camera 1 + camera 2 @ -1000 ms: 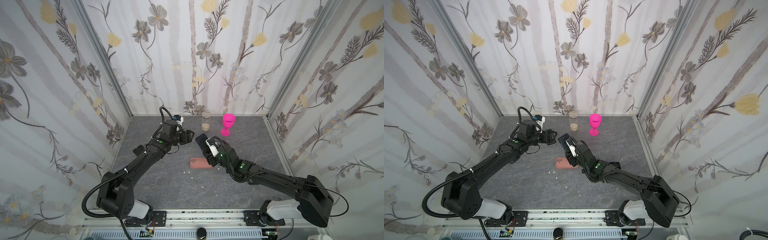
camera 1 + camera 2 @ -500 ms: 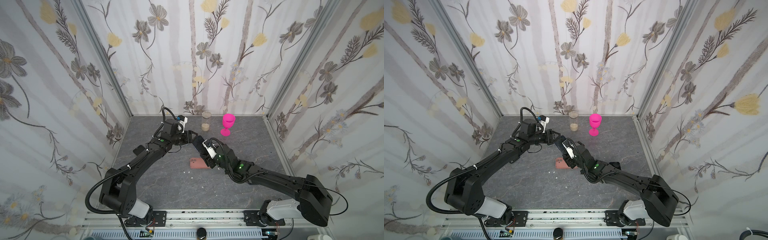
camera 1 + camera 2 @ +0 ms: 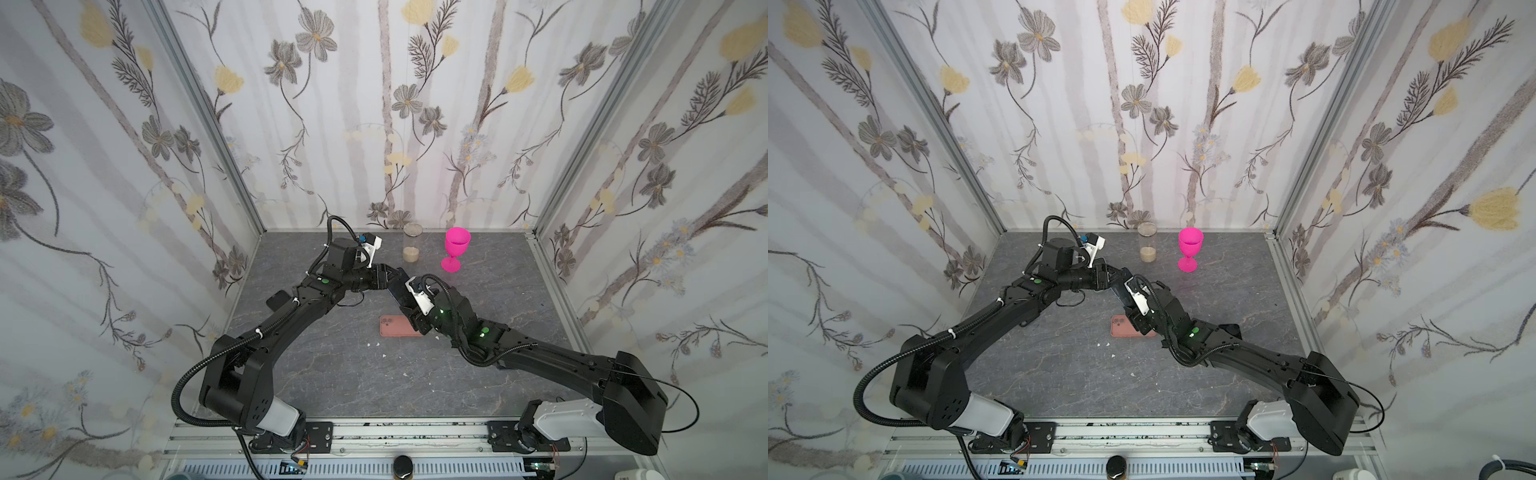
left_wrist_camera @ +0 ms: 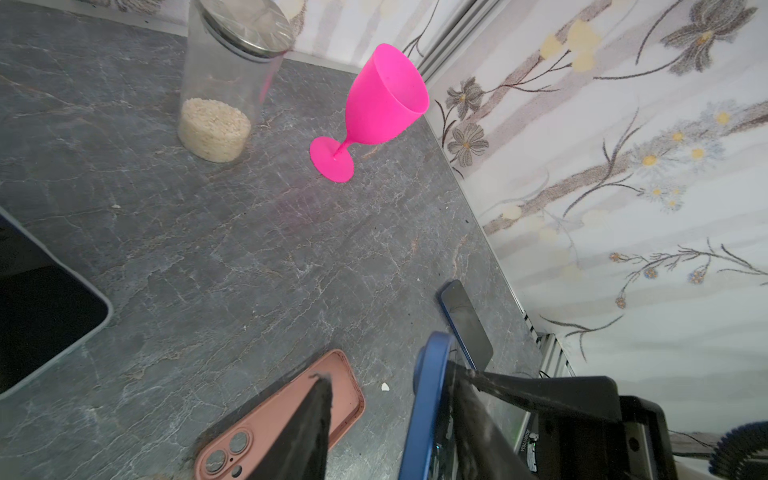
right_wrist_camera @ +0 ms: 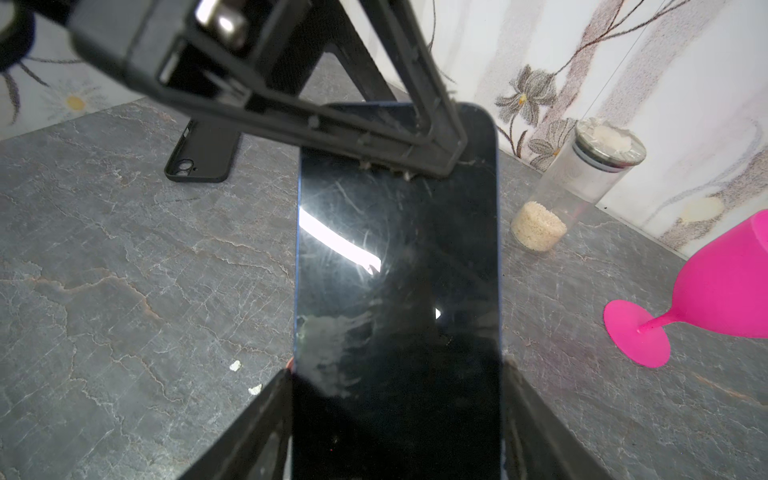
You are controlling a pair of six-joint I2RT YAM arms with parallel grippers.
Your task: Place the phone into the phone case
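My right gripper is shut on a blue phone with a dark screen, its fingers on the two long edges, holding it tilted above the table. In both top views the phone hangs between the two arms. My left gripper straddles the phone's far end: one finger lies against the screen, while the other stands apart from the blue back. Flat on the table just under the phone lies an empty pink phone case, inside up.
A black phone case lies at the left by the wall. A jar with some rice and a pink goblet stand at the back. In the left wrist view another dark-screened phone lies near the right wall. Small white crumbs dot the table.
My left gripper has swung right to the phone's far end and its jaws have narrowed around it. The right gripper keeps its hold on the phone and has tipped it slightly towards the left arm.
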